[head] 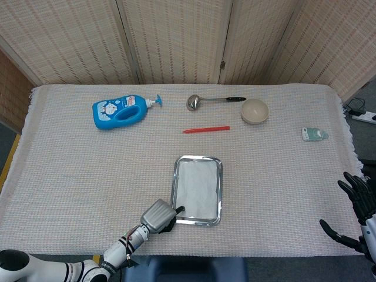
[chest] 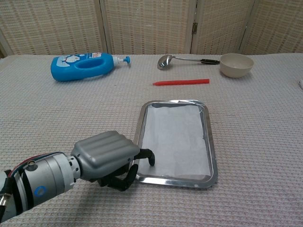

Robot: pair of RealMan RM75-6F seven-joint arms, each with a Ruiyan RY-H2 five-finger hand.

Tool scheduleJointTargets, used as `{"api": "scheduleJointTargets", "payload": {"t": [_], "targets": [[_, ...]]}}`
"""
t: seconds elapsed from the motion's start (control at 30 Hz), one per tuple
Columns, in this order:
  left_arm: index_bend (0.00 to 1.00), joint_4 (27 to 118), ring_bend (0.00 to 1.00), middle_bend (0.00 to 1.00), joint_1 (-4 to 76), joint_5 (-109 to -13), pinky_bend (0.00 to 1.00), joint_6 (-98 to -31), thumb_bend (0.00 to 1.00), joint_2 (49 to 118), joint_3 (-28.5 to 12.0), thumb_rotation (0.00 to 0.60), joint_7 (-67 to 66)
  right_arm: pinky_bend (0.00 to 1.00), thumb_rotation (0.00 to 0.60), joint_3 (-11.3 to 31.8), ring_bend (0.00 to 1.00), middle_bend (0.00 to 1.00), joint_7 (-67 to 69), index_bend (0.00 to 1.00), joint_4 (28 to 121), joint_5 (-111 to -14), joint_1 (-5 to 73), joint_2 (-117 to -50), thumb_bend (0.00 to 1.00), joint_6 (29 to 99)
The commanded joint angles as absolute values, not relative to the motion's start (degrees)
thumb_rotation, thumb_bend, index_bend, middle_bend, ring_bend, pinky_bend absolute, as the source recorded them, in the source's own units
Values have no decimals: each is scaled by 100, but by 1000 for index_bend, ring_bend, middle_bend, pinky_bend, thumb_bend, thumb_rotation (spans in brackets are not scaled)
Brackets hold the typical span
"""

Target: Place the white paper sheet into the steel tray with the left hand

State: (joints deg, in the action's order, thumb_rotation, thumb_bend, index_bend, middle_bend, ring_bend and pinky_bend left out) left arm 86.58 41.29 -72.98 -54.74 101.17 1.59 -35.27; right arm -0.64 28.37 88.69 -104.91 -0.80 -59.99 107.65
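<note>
The white paper sheet (chest: 176, 137) lies flat inside the steel tray (chest: 209, 142), which sits at the near middle of the table. From above, the paper sheet (head: 197, 187) fills the tray (head: 221, 191). My left hand (chest: 106, 156) is at the tray's near left corner with its fingers curled. One dark fingertip (chest: 150, 158) reaches over the rim and holds down the sheet's near left corner. The head view shows this left hand (head: 158, 215) by the same corner. My right hand (head: 358, 214) hangs off the table's near right edge, fingers spread, holding nothing.
Along the far side lie a blue soap bottle (chest: 83, 66), a steel ladle (chest: 182, 59), a beige bowl (chest: 236, 65) and a red stick (chest: 181, 82). A small pale packet (head: 314, 134) sits at the far right. A woven cloth covers the table.
</note>
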Motion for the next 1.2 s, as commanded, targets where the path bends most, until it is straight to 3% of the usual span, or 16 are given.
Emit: {"api": "scheduleJointTargets", "payload": {"t": [0.03, 0.37, 0.5, 0.57, 0.63, 0.67, 0.7, 0.77, 0.83, 0.9, 1.07, 1.13, 1.2], "targets": [[286, 8676, 1000, 1000, 4113, -7387, 1000, -5544, 852, 10110, 138, 363, -3491, 0, 600, -64, 9, 0, 2825, 0, 8867, -10492, -78, -6003, 325, 10760], [178, 9094, 1000, 1000, 3936, -7957, 1000, -6201, 788, 9719, 0, 358, -3277, 0, 600, -96, 7, 0, 2701, 0, 8883, -10536, -48, -6041, 325, 10672], [175, 9514, 994, 1000, 3621, -8260, 1000, -6855, 652, 9201, 33, 357, -3192, 0, 600, -106, 7, 0, 2638, 0, 8889, -10529, -34, -6056, 324, 10616], [175, 9755, 885, 998, 3309, -8397, 951, -7346, 533, 8827, 122, 361, -3059, 0, 600, -111, 7, 0, 2572, 0, 8896, -10493, -17, -6073, 324, 10535], [175, 9914, 721, 927, 2941, -8540, 812, -7871, 477, 8459, 260, 362, -2826, 0, 600, -112, 7, 0, 2475, 0, 8910, -10458, 16, -6103, 324, 10422], [176, 9943, 618, 836, 2769, -8590, 691, -8100, 462, 8310, 327, 360, -2702, 0, 600, -117, 7, 0, 2425, 0, 8920, -10449, 34, -6118, 324, 10364], [177, 9948, 583, 796, 2593, -8630, 646, -8327, 458, 8174, 393, 361, -2556, 0, 600, -120, 6, 0, 2373, 0, 8929, -10443, 53, -6137, 325, 10307], [181, 9859, 385, 565, 2185, -8694, 394, -8837, 447, 7927, 515, 361, -2110, 0, 600, -124, 6, 0, 2214, 0, 8944, -10422, 98, -6193, 324, 10165], [183, 9671, 254, 411, 1812, -8693, 271, -9245, 442, 7752, 604, 360, -1642, 0, 600, -124, 4, 0, 2038, 0, 8962, -10386, 151, -6264, 324, 10001], [182, 9403, 172, 305, 1490, -8707, 217, -9580, 430, 7646, 667, 360, -1259, 0, 600, -121, 1, 0, 1873, 0, 8977, -10321, 215, -6325, 325, 9803], [163, 8940, 36, 167, 893, -8448, 130, -9977, 345, 7535, 679, 357, -857, 0, 600, -53, 0, 0, 1494, 0, 8997, -10185, 300, -6481, 325, 9576], [141, 8872, 7, 129, 781, -8395, 84, -9927, 292, 7501, 686, 388, -779, 0, 600, -26, 0, 0, 1337, 0, 8995, -10116, 336, -6555, 325, 9473], [109, 9010, 0, 94, 759, -8454, 53, -9821, 248, 7365, 715, 469, -762, 0, 600, -9, 0, 0, 1200, 0, 8983, -10072, 373, -6619, 325, 9380]]}}
